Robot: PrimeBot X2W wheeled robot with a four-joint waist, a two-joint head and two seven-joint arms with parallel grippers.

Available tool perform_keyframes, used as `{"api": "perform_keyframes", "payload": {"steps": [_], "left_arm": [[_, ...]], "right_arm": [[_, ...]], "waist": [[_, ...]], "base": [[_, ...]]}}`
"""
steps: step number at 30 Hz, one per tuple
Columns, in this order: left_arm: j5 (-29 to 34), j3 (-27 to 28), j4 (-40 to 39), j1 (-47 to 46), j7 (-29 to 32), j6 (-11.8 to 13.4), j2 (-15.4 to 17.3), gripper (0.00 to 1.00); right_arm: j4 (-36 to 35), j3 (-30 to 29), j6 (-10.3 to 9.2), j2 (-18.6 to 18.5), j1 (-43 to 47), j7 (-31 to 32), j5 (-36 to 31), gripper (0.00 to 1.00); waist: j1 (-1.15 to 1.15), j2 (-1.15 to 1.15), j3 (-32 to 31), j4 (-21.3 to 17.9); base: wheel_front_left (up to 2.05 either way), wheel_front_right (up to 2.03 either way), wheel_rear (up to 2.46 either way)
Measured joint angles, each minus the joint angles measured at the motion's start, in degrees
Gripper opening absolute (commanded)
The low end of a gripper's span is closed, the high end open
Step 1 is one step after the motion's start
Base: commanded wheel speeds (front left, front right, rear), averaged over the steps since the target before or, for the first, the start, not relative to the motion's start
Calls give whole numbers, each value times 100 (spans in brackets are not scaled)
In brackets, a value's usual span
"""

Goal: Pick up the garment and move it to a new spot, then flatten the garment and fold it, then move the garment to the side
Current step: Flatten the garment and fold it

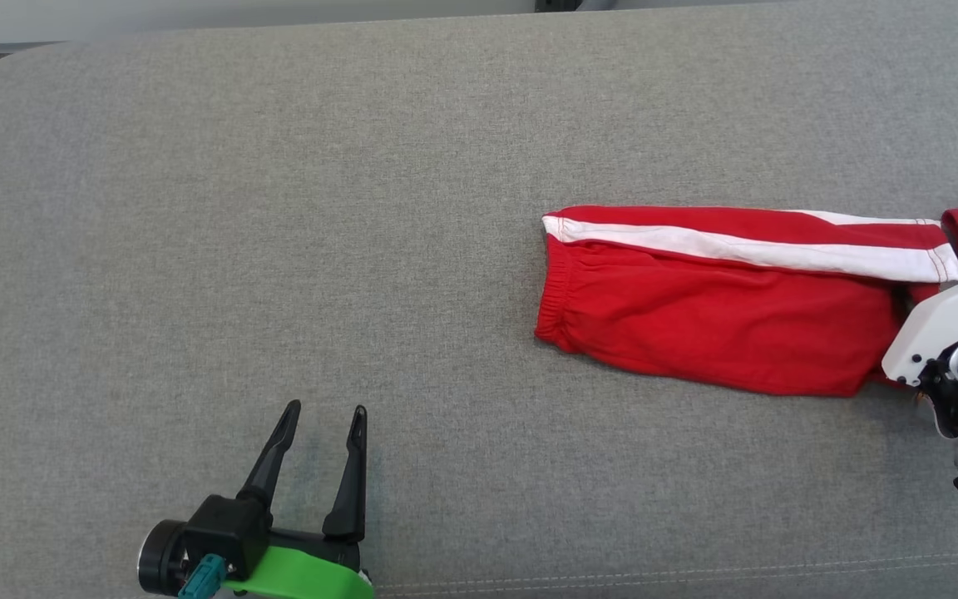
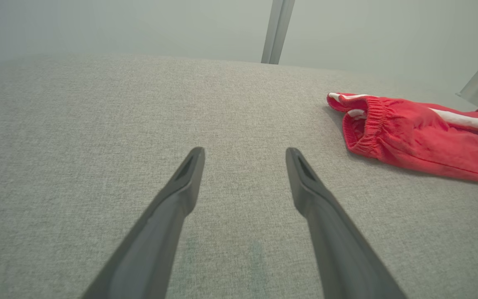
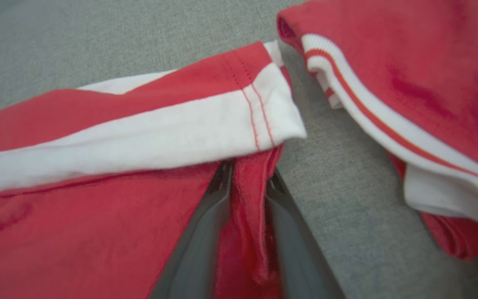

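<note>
The red garment (image 1: 712, 316) lies folded lengthwise near the right edge of the bench (image 1: 279, 208), waistband toward the middle. Your right pincer (image 3: 249, 170) has its 2 fingers narrowly apart with a ridge of red cloth between them; you cannot tell whether they press it. If you are letting go, free that ridge fully, then back off without dragging the fold or the other red piece (image 3: 409, 62) beside it. Your left pincer (image 1: 325, 410) stands wide apart over bare bench near the front edge.
</note>
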Motion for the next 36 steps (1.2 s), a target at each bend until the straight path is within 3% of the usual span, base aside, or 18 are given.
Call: {"api": "perform_keyframes", "payload": {"steps": [1, 3, 4, 6, 7, 16, 26, 31, 36], "left_arm": [[0, 4, 0, -1, 0, -1, -2, 100], [-1, 22, -2, 0, 0, -3, -5, 100], [-2, 31, -2, 0, 0, -15, -7, 100], [-1, 42, -2, -1, 0, -16, -9, 100], [-1, 45, -1, -1, 0, -16, -10, 100], [-29, 64, 45, 10, 0, -15, -24, 100], [-282, -22, -27, 132, 0, 124, -30, 100], [-482, -124, -86, 143, 0, 249, -31, 100], [-617, -232, -98, 91, 0, 299, -32, 100]], "right_arm": [[26, -4, 0, -14, -16, -2, -5, 73], [68, -15, 0, -42, -43, -15, -8, 77], [86, -19, 0, -52, -49, -16, -12, 60], [75, -7, 0, -54, -64, -42, -23, 8], [48, 11, 0, -53, -75, -70, -24, 0], [-662, 122, 0, -131, -260, -73, 163, 0], [-2345, 710, 0, -565, 107, 471, 257, 0], [-3387, 1223, -1, -371, 439, 1021, 255, 0], [-3888, 1761, -2, 26, 659, 1523, 102, 0]], "waist": [[0, 0, 9, 15], [0, 0, 34, 35], [0, 0, 43, 43], [0, 0, 56, 53], [0, 0, 59, 54], [0, 0, -75, 37], [0, 0, -419, 65], [0, 0, -472, 163], [0, 0, -413, 310]], "base": [[0, 0, 0], [0, 0, 0], [0, 0, 0], [0, 0, 0], [0, 0, 0], [0, 0, 0], [0, 0, 0], [0, 0, 0], [0, 0, 0]]}}
